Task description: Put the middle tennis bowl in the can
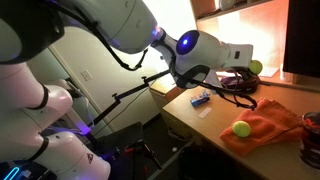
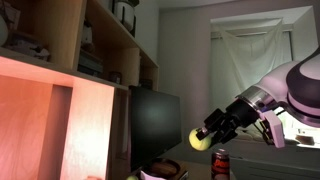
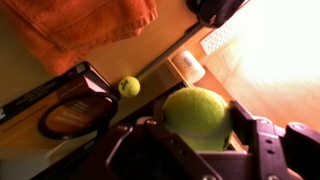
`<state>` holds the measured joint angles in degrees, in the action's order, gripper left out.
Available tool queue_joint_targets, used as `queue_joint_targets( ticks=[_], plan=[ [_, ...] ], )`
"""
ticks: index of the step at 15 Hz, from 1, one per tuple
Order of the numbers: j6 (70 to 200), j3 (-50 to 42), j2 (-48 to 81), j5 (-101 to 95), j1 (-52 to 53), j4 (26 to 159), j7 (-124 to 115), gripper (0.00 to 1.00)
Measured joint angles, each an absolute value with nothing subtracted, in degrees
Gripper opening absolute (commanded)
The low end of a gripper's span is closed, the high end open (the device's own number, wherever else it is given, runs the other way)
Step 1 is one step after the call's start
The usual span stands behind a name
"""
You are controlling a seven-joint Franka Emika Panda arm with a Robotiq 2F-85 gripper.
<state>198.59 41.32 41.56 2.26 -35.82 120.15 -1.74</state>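
The fingers (image 3: 247,125) clamp the tennis ball (image 3: 195,110) from both sides.

Wrist view: the can (image 3: 75,113) is out of view. A second ball (image 3: 129,86) is in sight.

Exterior views: the gripper (image 2: 205,138) holds the ball in the air, clear of the table. The dim shape at the frame edge is probably the can (image 1: 311,138).

Step in hand: transport. Next move: centre the ball over the can mouth, lower, release.

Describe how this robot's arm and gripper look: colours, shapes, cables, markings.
The arm is built of rounded glossy white shells with dark joints; a blue light ring glows near its wrist, and a thin black cable runs beside it. The gripper is black and blocky, with dark fingers.
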Motion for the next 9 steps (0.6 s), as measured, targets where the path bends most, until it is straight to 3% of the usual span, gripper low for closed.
queue_joint_targets(
  ticks=[9],
  plan=[
    [198.4, 36.7, 38.7, -1.4, -39.2, 120.6, -8.6, 0.42]
  ],
)
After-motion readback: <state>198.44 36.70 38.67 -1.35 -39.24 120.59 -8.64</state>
